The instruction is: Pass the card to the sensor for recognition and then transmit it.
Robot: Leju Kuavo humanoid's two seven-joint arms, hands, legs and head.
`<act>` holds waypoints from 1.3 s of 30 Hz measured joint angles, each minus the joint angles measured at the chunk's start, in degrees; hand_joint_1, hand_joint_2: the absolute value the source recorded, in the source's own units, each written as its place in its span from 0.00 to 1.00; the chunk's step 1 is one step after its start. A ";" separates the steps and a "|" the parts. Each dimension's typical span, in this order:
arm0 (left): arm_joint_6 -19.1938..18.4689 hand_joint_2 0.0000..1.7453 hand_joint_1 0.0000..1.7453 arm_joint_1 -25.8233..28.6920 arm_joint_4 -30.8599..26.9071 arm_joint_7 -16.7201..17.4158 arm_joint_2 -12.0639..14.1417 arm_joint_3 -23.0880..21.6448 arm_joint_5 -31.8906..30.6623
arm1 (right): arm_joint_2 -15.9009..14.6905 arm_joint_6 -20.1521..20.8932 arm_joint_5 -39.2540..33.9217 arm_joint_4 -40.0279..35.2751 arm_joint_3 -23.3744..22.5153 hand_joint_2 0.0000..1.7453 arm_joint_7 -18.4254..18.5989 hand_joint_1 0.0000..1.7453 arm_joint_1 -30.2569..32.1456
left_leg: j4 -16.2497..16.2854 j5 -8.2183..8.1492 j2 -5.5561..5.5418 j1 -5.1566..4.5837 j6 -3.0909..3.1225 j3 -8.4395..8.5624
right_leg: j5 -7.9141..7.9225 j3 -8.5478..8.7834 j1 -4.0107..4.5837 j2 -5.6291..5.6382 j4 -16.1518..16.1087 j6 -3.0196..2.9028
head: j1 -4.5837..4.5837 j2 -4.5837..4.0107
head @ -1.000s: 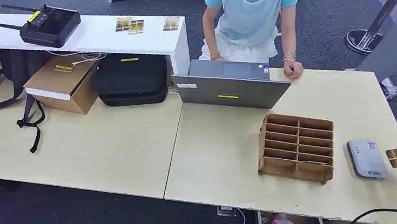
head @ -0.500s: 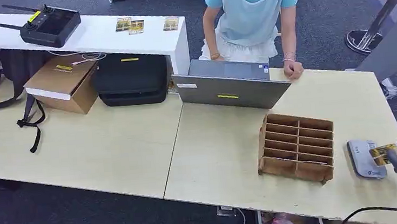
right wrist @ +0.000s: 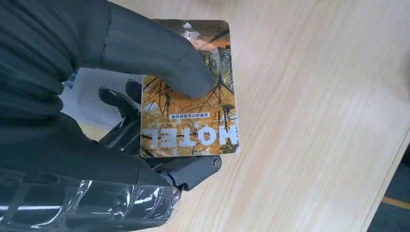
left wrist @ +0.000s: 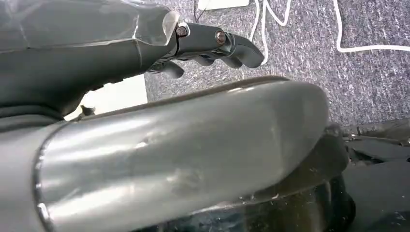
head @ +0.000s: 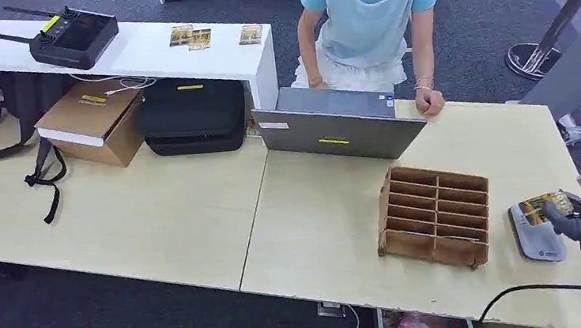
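The right robot hand (head: 576, 222), dark-gloved, pinches a glossy yellow-and-brown hotel card (head: 546, 207) between thumb and fingers and holds it over the far end of the flat grey rounded card sensor (head: 537, 239). From the wrist, the thumb presses on the card's (right wrist: 189, 92) printed face, with the pale wooden surface (right wrist: 314, 121) beneath. The sensor lies on that surface just beside a brown wooden slotted organiser (head: 435, 215). A grey laptop (head: 338, 128) stands farther back, where a person in a light blue top (head: 369, 14) sits. The left robot hand (left wrist: 208, 46) hangs over grey carpet, fingers curled in, holding nothing.
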 joint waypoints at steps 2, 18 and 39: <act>0.00 0.00 0.00 0.00 0.00 -0.07 0.00 0.04 0.04 | 0.22 -0.67 -0.02 0.11 0.00 1.00 0.00 1.00 -0.13 | 0.00 0.00 0.00 0.00 0.00 0.00 | 0.00 0.00 0.00 0.00 0.00 0.00 | 0.00 0.00; 0.00 0.00 0.00 0.01 0.02 -0.42 0.00 0.06 -1.01 | 0.20 -2.58 -1.46 0.92 -0.02 1.00 -1.70 1.00 2.58 | 0.00 -0.01 0.01 0.00 0.00 0.01 | 0.00 -0.02 0.00 0.02 -0.01 0.00 | 0.00 0.00; 0.00 0.00 0.00 0.00 0.02 -0.39 0.00 0.07 -2.01 | -0.72 -4.02 -1.16 -0.22 -0.63 1.00 -2.71 1.00 5.21 | 0.01 -0.01 0.06 0.00 0.00 0.08 | 0.00 0.03 0.00 0.07 -0.03 0.00 | 0.00 0.00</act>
